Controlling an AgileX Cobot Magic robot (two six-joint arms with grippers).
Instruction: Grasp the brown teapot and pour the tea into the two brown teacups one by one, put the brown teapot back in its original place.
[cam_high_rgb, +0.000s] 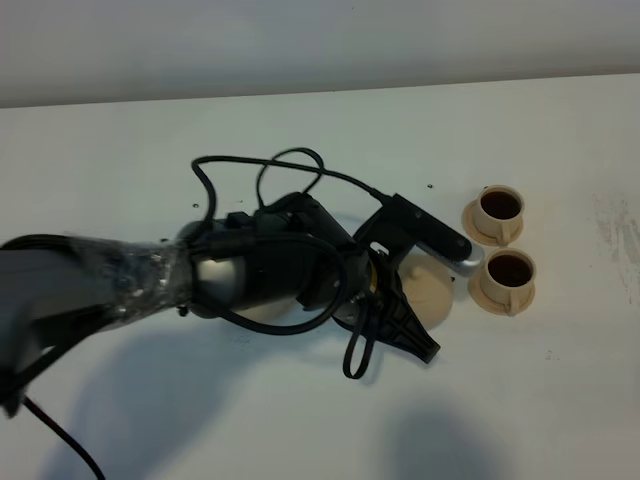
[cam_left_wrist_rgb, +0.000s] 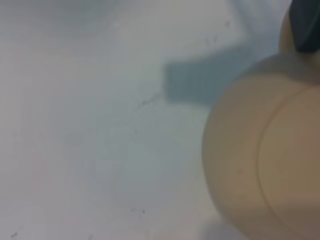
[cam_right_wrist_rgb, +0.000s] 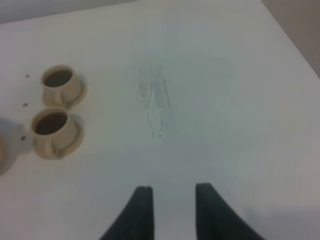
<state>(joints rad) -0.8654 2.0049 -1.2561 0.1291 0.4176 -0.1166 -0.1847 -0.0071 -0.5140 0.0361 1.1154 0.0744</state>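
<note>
The brown teapot (cam_high_rgb: 432, 291) shows only as a pale-tan rounded patch under my left arm, which reaches across the middle of the table. In the left wrist view it (cam_left_wrist_rgb: 265, 165) fills the right side, blurred. My left gripper (cam_high_rgb: 415, 285) stands over it with its jaws on either side. One dark fingertip (cam_left_wrist_rgb: 306, 25) shows, and its grip is hidden. The two brown teacups (cam_high_rgb: 497, 212) (cam_high_rgb: 508, 278) stand on their saucers right of the teapot, both holding dark tea. They also show in the right wrist view (cam_right_wrist_rgb: 60, 82) (cam_right_wrist_rgb: 52, 127). My right gripper (cam_right_wrist_rgb: 172, 210) is open and empty. The large saucer cannot be told apart from the teapot.
The white table (cam_high_rgb: 300, 420) has a far edge along the top of the high view. Black cables (cam_high_rgb: 260, 175) loop over the left arm. Faint scuff marks (cam_right_wrist_rgb: 155, 100) lie on the table right of the cups.
</note>
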